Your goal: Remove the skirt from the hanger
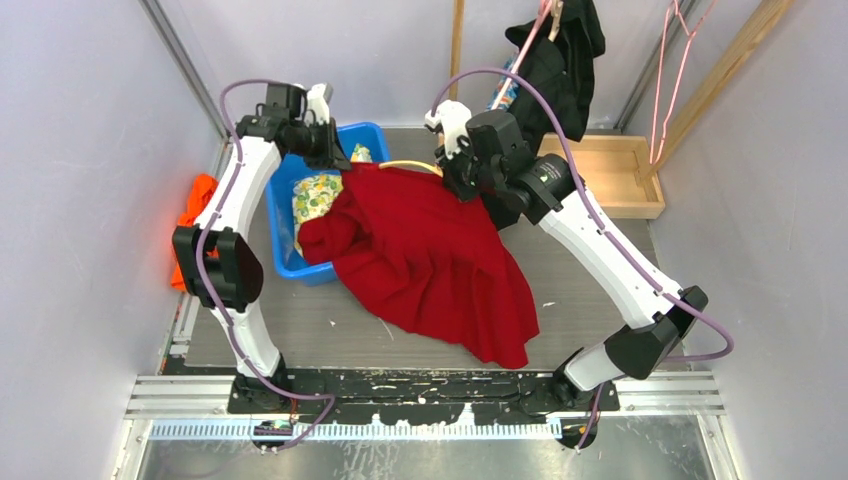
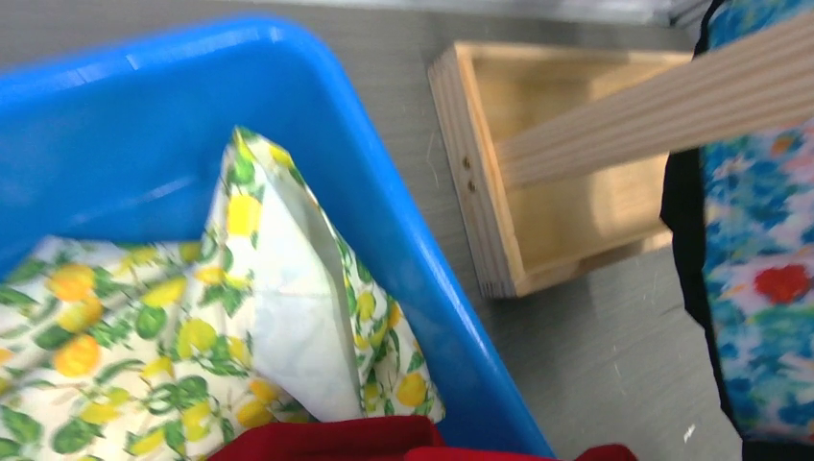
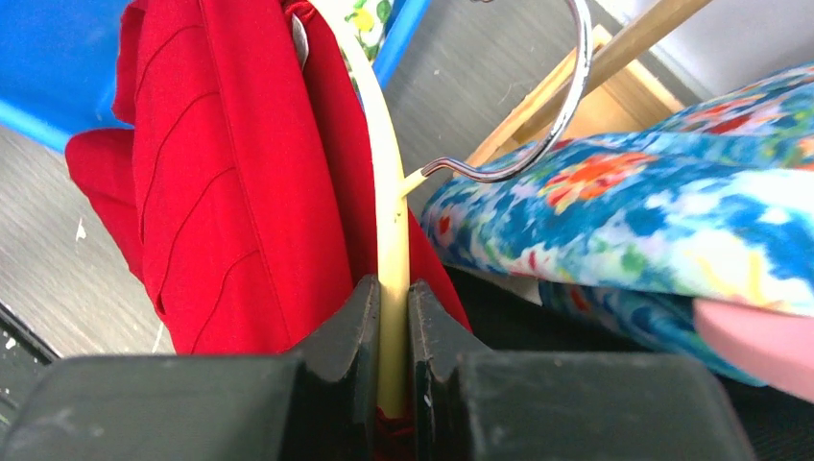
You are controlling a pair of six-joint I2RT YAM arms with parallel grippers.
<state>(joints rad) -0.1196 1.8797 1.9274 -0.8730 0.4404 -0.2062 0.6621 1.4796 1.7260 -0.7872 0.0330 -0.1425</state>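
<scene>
Hanger clamped on my right, skirt hanging limp beside it.

My right gripper (image 3: 394, 317) pinches the cream hanger (image 3: 384, 173). The red skirt (image 1: 430, 260) lies against it and spills over the blue bin (image 1: 285, 265) onto the table. It looks light and floppy, so I'd pull at the waistband. My left gripper (image 1: 335, 158) is clenched at its upper corner.

No readable text, labels, numbers; wrist views somewhat blurred.

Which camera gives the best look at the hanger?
Right wrist: the hanger, bar and hook, close up in the right gripper. Top external shows a sliver; left wrist, none.
</scene>
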